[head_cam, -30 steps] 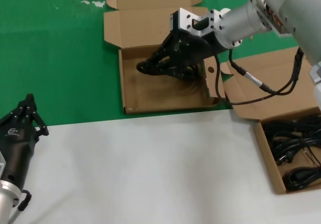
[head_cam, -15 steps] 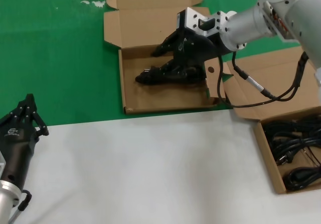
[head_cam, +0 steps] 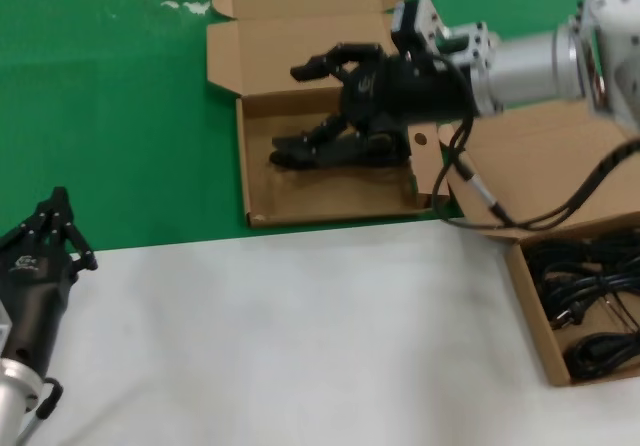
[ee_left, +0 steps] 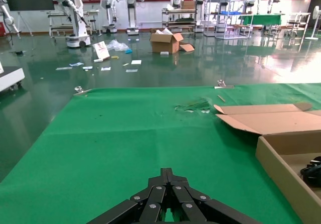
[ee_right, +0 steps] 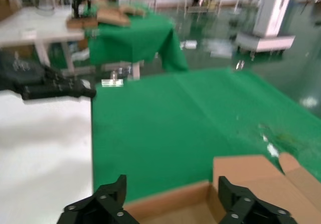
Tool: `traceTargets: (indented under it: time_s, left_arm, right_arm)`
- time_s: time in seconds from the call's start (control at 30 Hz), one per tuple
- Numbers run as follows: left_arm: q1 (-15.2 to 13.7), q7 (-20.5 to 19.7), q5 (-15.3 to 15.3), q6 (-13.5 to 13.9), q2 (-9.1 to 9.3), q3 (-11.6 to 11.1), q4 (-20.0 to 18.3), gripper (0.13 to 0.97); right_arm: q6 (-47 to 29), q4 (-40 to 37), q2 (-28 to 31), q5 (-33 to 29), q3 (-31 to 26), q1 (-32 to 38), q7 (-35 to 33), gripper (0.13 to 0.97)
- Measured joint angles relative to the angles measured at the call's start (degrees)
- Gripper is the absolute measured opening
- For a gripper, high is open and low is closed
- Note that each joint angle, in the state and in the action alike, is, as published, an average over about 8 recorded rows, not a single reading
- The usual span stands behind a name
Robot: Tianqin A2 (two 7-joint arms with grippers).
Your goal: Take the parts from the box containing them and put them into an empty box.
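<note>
The holed box (head_cam: 262, 181) lies open on the green cloth, with a round hole in its side flap (head_cam: 421, 138). One black cable bundle (head_cam: 335, 150) lies on its floor. My right gripper (head_cam: 306, 104) hangs just above that bundle, open and empty. In the right wrist view (ee_right: 170, 185) only cardboard and cloth show between its fingers. The box with the parts (head_cam: 528, 296) stands at the right on the white table, with several coiled black cables (head_cam: 590, 291) inside. My left gripper (head_cam: 55, 228) is parked at the lower left, shut, and also shows in the left wrist view (ee_left: 168, 173).
The holed box's lid (head_cam: 300, 41) lies flat behind it and the parts box's lid (head_cam: 560, 166) lies flat behind the parts box. The white table (head_cam: 300, 346) borders the green cloth (head_cam: 110, 116). The left wrist view shows the holed box (ee_left: 281, 158) ahead.
My right gripper has opened and lifted off the cable bundle. The bundle now lies free on the holed box's floor. The left arm has not moved.
</note>
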Motion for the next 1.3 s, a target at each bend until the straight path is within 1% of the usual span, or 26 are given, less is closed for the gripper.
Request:
traceTargets:
  time_s: [0.03,0.07,0.2,0.33,0.37,0.47,0.63,0.77,0.87,1.03,1.13,1.17,1.3]
  left_arm:
    - [0.0,0.0,0.0,0.0,0.0,0.0,0.0,0.14]
    - [0.0,0.0,0.0,0.0,0.0,0.0,0.0,0.14]
    - [0.0,0.0,0.0,0.0,0.0,0.0,0.0,0.14]
    - [0.0,0.0,0.0,0.0,0.0,0.0,0.0,0.144]
    - [0.0,0.0,0.0,0.0,0.0,0.0,0.0,0.145]
    - [0.0,0.0,0.0,0.0,0.0,0.0,0.0,0.147]
    - [0.0,0.0,0.0,0.0,0.0,0.0,0.0,0.187]
    - [0.0,0.0,0.0,0.0,0.0,0.0,0.0,0.211]
    - [0.0,0.0,0.0,0.0,0.0,0.0,0.0,0.211]
    - [0.0,0.0,-0.01,0.0,0.0,0.0,0.0,0.293]
    - [0.0,0.0,-0.01,0.0,0.0,0.0,0.0,0.342]
    - [0.0,0.0,-0.01,0.0,0.0,0.0,0.0,0.342]
    - [0.0,0.0,-0.01,0.0,0.0,0.0,0.0,0.44]
  right_arm:
    - [-0.22,2.31,0.73,0.76,0.6,-1.66,0.69,0.558]
    - [-0.36,4.32,1.34,1.45,1.12,-3.12,1.29,0.558]
    - [-0.35,9.69,2.86,3.18,2.48,-7.02,2.72,0.658]
    - [-0.2,10.69,3.12,3.48,2.73,-7.78,2.99,0.758]
    - [-0.04,10.87,3.13,3.52,2.78,-7.97,3.02,0.758]
    - [0.83,11.72,3.17,3.66,3.03,-8.86,3.18,0.807]
    - [3.89,14.58,3.25,4.15,3.89,-11.91,3.69,0.89]
    - [7.11,17.63,3.34,4.67,4.81,-15.19,4.23,0.89]
    - [9.74,20.1,3.42,5.08,5.55,-17.81,4.68,0.915]
    - [14.22,24.32,3.54,5.79,6.79,-22.28,5.44,0.957]
    - [16.9,26.83,3.61,6.22,7.54,-24.95,5.9,0.959]
    - [17.81,27.69,3.64,6.36,7.8,-25.87,6.05,0.96]
    - [21.44,31.09,3.74,6.94,8.82,-29.46,6.67,0.964]
